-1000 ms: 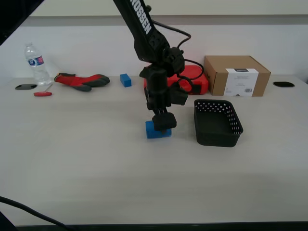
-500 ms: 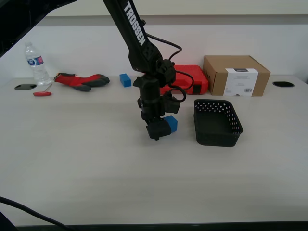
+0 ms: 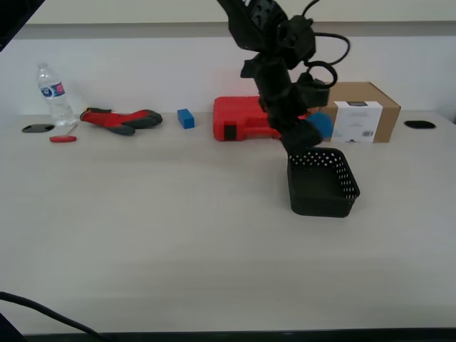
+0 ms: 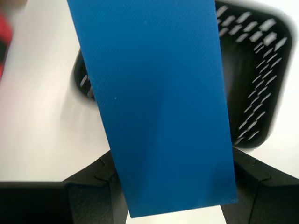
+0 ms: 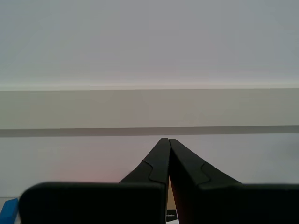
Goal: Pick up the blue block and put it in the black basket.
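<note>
Exterior view | first hand (image 3: 308,134) grips blue block (image 3: 320,124) | above black basket (image 3: 320,187) rim

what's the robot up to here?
My first gripper is shut on the blue block and holds it in the air just over the black basket, near the basket's far edge. The block is not yet inside. My second gripper is shut, empty and pointed at the wall. A smaller blue block sits untouched at the back of the table.
</note>
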You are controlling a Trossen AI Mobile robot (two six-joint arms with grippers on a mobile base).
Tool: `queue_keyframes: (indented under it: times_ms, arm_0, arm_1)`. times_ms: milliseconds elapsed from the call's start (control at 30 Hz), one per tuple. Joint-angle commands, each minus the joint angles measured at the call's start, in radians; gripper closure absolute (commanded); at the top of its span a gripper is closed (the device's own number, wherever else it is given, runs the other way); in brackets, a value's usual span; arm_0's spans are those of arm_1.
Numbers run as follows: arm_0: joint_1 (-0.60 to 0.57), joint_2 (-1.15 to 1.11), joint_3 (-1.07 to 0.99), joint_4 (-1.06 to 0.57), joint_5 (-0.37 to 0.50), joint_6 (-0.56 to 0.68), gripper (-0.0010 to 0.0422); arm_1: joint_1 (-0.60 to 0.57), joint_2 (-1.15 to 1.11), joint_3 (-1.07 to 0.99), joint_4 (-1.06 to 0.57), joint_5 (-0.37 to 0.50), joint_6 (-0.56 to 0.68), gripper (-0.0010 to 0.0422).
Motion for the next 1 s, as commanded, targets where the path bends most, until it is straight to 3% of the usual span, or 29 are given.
queue_keyframes:
  times_ms: [33, 267, 400, 500, 600, 767, 833, 900, 1000]
  arm_0:
    - [0.001, 0.000, 0.002, 0.003, 0.000, 0.000, 0.0413]
    - [0.001, 0.000, 0.002, 0.004, 0.000, 0.000, 0.0413]
    - [0.001, 0.000, 0.002, 0.003, 0.000, 0.000, 0.0413]
    - [0.001, 0.000, 0.002, 0.003, 0.000, 0.000, 0.0413]
    - [0.000, 0.000, 0.002, 0.004, 0.000, 0.000, 0.0413]
    - [0.001, 0.000, 0.002, 0.004, 0.000, 0.000, 0.0413]
    - [0.001, 0.000, 0.002, 0.003, 0.000, 0.000, 0.0413]
    - [0.001, 0.000, 0.002, 0.003, 0.000, 0.000, 0.0413]
    - [0.001, 0.000, 0.002, 0.004, 0.000, 0.000, 0.0413]
  arm_1:
    - [-0.045, 0.000, -0.003, 0.039, 0.000, -0.014, 0.0413]
    - [-0.058, 0.000, -0.018, 0.041, 0.001, -0.031, 0.0412]
    - [-0.063, 0.001, -0.018, 0.030, 0.061, -0.102, 0.0412]
    - [-0.066, 0.000, -0.018, 0.005, 0.061, -0.113, 0.0382]
    - [-0.067, 0.000, -0.018, -0.006, 0.061, -0.139, 0.0307]
    - [-0.068, 0.000, -0.014, -0.005, 0.077, -0.140, 0.0086]
    - [-0.070, 0.000, -0.014, -0.005, 0.076, -0.147, 0.0057]
    - [-0.071, 0.000, -0.014, -0.004, 0.076, -0.155, 0.0074]
    - [-0.072, 0.000, -0.008, -0.002, 0.076, -0.155, 0.0180]
